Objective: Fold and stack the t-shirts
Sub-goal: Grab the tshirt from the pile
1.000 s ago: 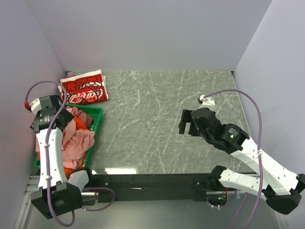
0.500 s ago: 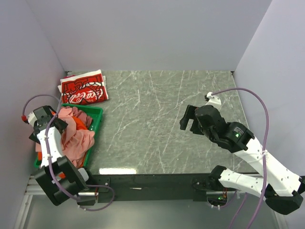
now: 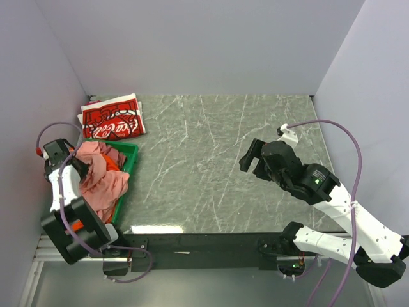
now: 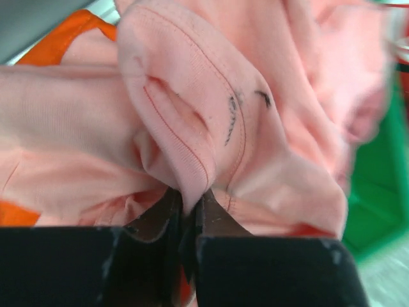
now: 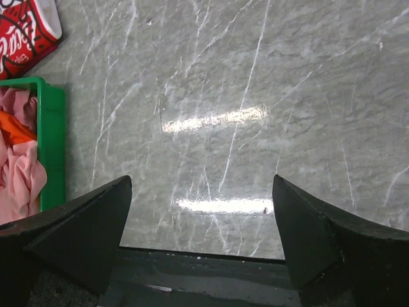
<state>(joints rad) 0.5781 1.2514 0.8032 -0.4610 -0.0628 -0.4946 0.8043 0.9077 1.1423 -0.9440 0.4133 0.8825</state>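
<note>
A salmon-pink t-shirt [image 3: 102, 182] lies crumpled on top of a heap in the green crate [image 3: 131, 153] at the table's left edge. My left gripper [image 3: 73, 163] is shut on a raised fold of this pink shirt [image 4: 192, 128], and its jaws [image 4: 190, 199] pinch the fabric tightly. A bright orange t-shirt [image 4: 70, 32] and a dusky mauve one [image 3: 115, 155] show underneath. The red t-shirt with white Coca-Cola print [image 3: 112, 120] lies folded at the back left. My right gripper [image 3: 251, 167] hovers open over bare table, with nothing between its fingers [image 5: 77, 224].
The marble table [image 3: 211, 160] stretches between the crate and the right arm. Grey walls close in the left, back and right sides. In the right wrist view the crate [image 5: 54, 147] and the red shirt [image 5: 22, 32] sit far to the left, and the table's dark front edge [image 5: 204, 268] lies below.
My left gripper dropped into the crate and shut on the salmon-pink shirt. The left arm folded back toward its base. The right arm shifted only slightly.
</note>
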